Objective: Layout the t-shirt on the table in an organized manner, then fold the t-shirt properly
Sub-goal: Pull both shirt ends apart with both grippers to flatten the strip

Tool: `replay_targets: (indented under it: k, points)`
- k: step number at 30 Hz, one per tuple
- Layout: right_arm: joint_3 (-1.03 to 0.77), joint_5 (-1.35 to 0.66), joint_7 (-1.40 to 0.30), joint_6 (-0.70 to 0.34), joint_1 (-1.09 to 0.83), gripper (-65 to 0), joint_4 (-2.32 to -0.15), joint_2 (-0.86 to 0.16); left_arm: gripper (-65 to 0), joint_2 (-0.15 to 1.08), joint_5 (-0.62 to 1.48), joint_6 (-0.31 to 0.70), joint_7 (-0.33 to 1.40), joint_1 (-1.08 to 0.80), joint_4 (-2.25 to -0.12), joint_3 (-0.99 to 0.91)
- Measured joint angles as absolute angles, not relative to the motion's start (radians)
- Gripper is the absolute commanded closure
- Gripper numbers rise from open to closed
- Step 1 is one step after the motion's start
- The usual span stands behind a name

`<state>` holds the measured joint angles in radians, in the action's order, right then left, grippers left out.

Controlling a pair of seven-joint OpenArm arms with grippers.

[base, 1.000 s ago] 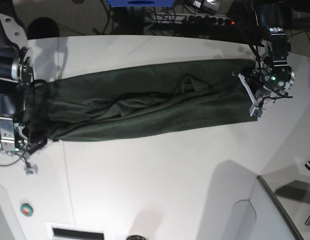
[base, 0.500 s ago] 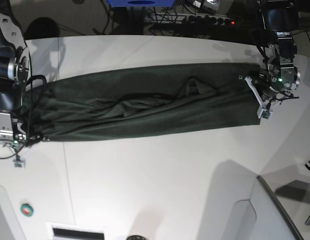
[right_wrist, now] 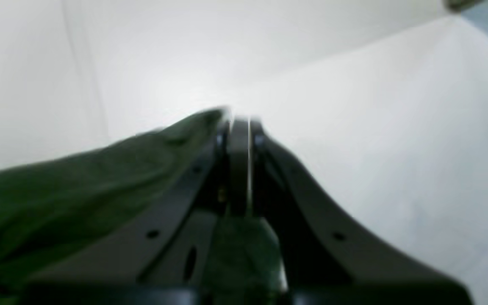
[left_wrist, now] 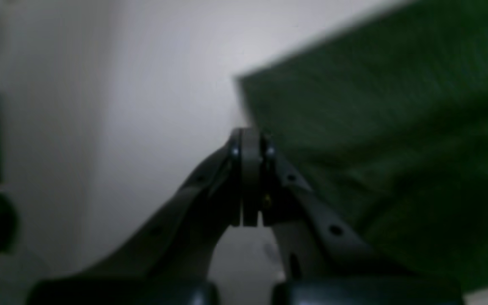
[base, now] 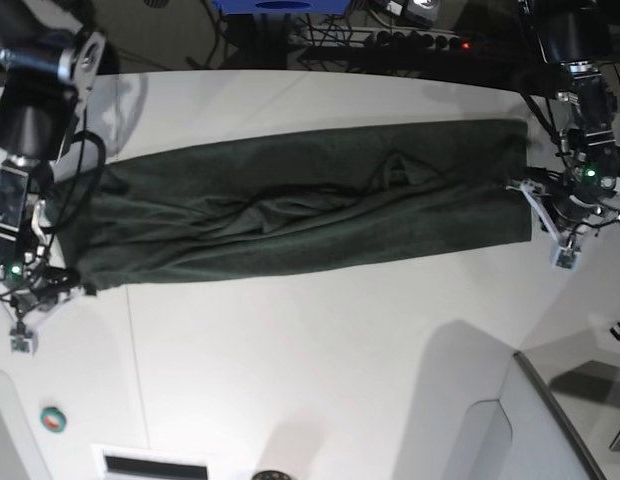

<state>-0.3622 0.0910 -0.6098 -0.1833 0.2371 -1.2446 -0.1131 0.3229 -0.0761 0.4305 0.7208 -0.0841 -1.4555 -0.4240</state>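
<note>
One t-shirt (base: 300,215), dark green, lies stretched in a long band across the far half of the table (base: 320,380), running nearly from the left edge to the right edge. Fabric is bunched, w/ several creases near the middle and one raised fold just right of centre. Not flat, not folded.

Two grippers, one at each end of the shirt.

Left gripper (left_wrist: 249,140): sits at the shirt's end near the table's right edge. Left wrist view shows jaws pressed together, no gap. Shirt corner (left_wrist: 354,127) lies right at the tips; view is blurred, so cannot tell whether cloth is pinched between them or only touching.

Right gripper (right_wrist: 239,127): sits at the shirt's end near the table's left edge. Right wrist view shows jaws drawn narrow, w/ green cloth (right_wrist: 79,190) running up alongside the fingers to the tips and more cloth visible low between the finger bases. Reads as not gripping the shirt edge.

Other items on the table, near left corner: one small green round object (base: 53,419), one slotted panel (base: 155,465). One small dark hook-shaped item (base: 618,331) near the right edge.
</note>
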Motion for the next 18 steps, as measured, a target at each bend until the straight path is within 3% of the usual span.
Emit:
replay_targets:
  k: [5, 6, 7, 10, 12, 13, 18]
  points:
    - [-0.376, 0.098, -0.619, -0.183, 0.16, -1.7, -1.364, -0.091, 0.0, 0.337, 0.167, 0.698, 0.88, -0.107, -1.451, -0.585]
    - [-0.375, 0.094, -0.619, -0.183, 0.152, -1.7, -1.364, -0.088, 0.0, 0.353, 0.196, 0.697, 0.902, -0.118, -1.452, -0.594]
    - [-0.374, 0.094, -0.625, -0.184, 0.148, -1.7, -1.362, -0.083, -6.1, 0.368, 0.241, 0.696, 0.9, -0.138, -1.453, -0.602]
    - [-0.371, 0.093, -0.621, -0.183, 0.149, -1.7, -1.356, -0.082, -40.6, 0.373, 0.369, 0.693, 0.907, -0.207, -1.451, -0.642]
    - [-0.371, 0.095, -0.62, -0.184, 0.145, -1.7, -1.36, -0.083, -55.1, 0.36, 0.437, 0.693, 0.909, -0.225, -1.419, -0.699]
    - [-0.371, 0.094, -0.62, -0.184, 0.142, -1.7, -1.36, -0.084, -58.3, 0.361, 0.459, 0.693, 0.908, -0.227, -1.395, -0.72]
    - [-0.37, 0.093, -0.622, -0.184, 0.115, -1.7, -1.36, -0.081, -58.4, 0.371, 0.461, 0.69, 0.849, -0.197, -1.232, -0.751]
